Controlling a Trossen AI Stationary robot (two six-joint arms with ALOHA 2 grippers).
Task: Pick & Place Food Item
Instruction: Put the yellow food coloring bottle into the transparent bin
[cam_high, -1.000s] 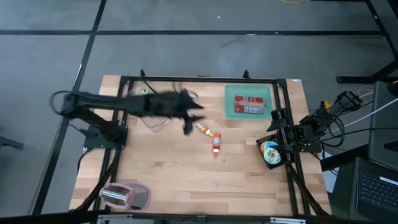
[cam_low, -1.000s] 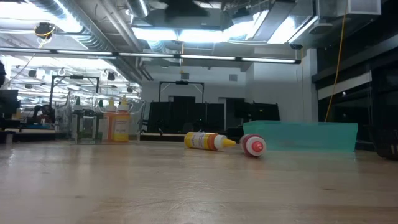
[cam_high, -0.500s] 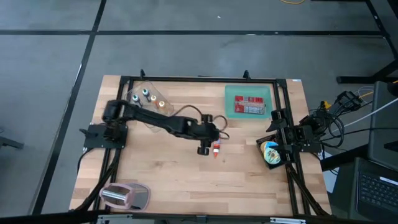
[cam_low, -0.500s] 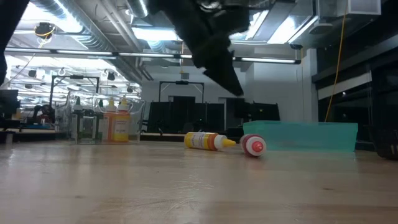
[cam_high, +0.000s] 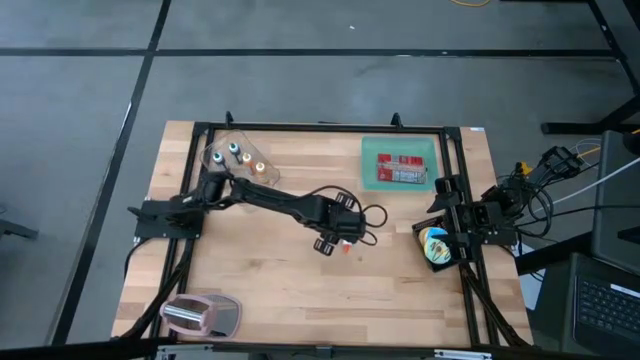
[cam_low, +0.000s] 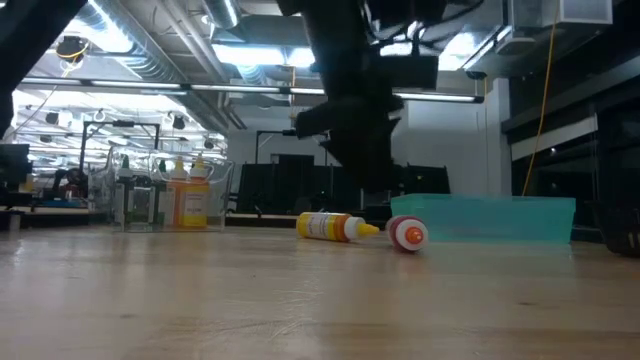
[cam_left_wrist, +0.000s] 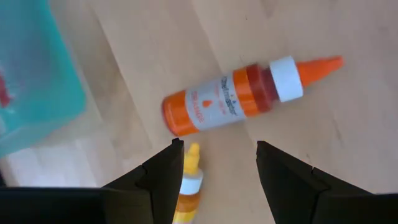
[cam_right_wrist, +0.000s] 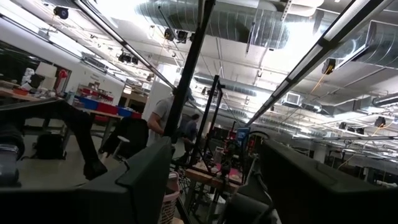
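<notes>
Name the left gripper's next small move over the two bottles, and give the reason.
Probably lower straight down. The left gripper is open above the table, and the orange bottle lies on its side just ahead of the fingers, with the yellow bottle close beside one finger, so descend carefully.

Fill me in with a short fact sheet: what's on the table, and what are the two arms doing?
left pincer: open, hovering above the two bottles mid-table
red-orange bottle: lying on its side
yellow bottle: lying on its side, close beside the red-orange one
teal tray: at the far edge, holding a red packet
clear container: far left corner, small bottles inside
right pincer: open, parked at the table's right edge, pointing into the room
</notes>
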